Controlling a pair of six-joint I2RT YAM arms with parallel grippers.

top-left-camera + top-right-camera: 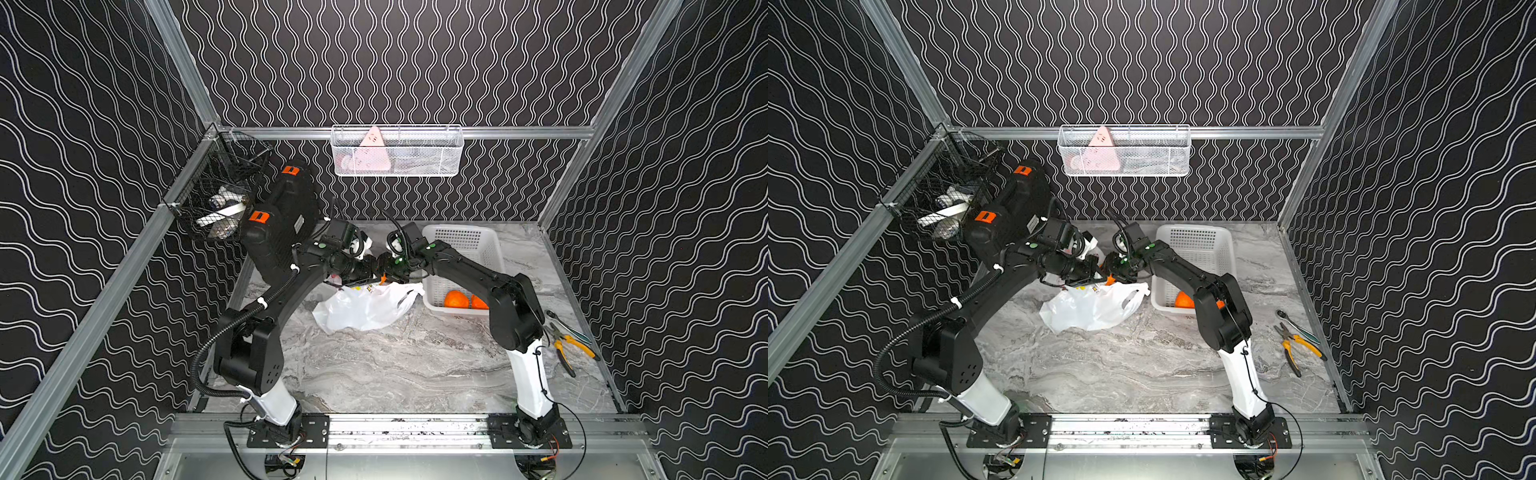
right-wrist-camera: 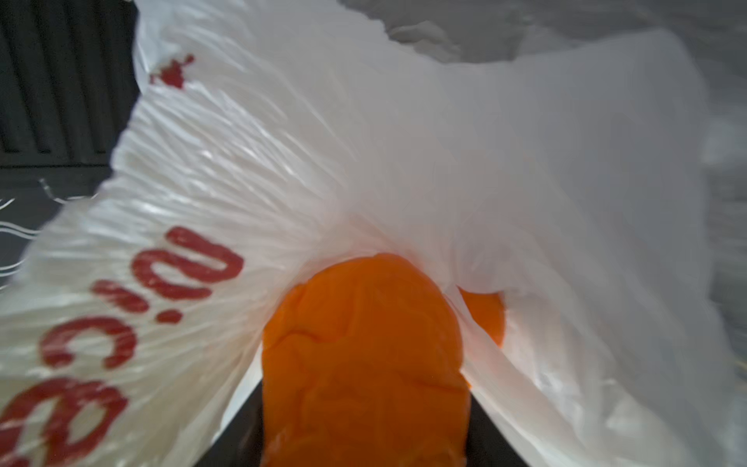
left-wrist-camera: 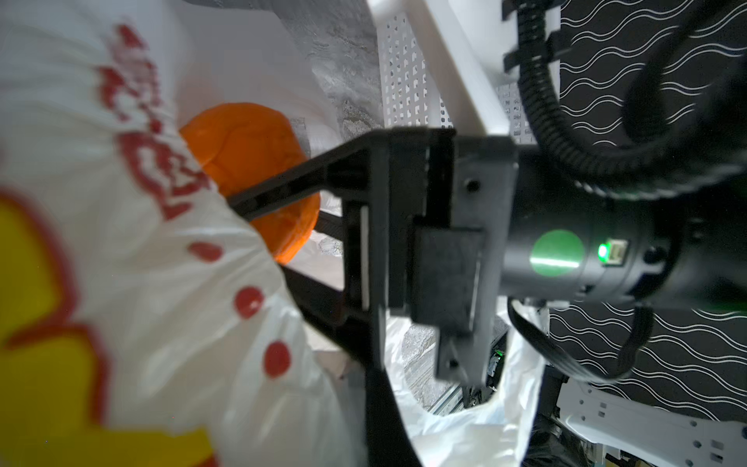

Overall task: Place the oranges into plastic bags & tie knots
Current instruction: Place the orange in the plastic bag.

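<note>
Orange fruit fills the right wrist view: the right gripper [image 3: 260, 236] holds one orange [image 2: 364, 356] between half-spread fingers at the mouth of the white printed bag [image 1: 365, 309]. The bag lies on the table [image 1: 415, 365] just beside the basket [image 1: 461, 239]. The left gripper [image 1: 368, 277], fingers pressed together, pinches the bag's rim up. Loading is under way, with two oranges [image 1: 457, 299] left in the basket. Next, I judge, the fruit must pass deeper inside before the fingers let go.

Black walls [image 1: 415, 62] with white wavy lines and aluminium rails [image 1: 519, 132] enclose my workspace; past my fingers [image 3: 279, 190], a white wire basket [image 1: 397, 151] hangs on the back wall; below them, grey marbled tabletop [image 1: 395, 365].
</note>
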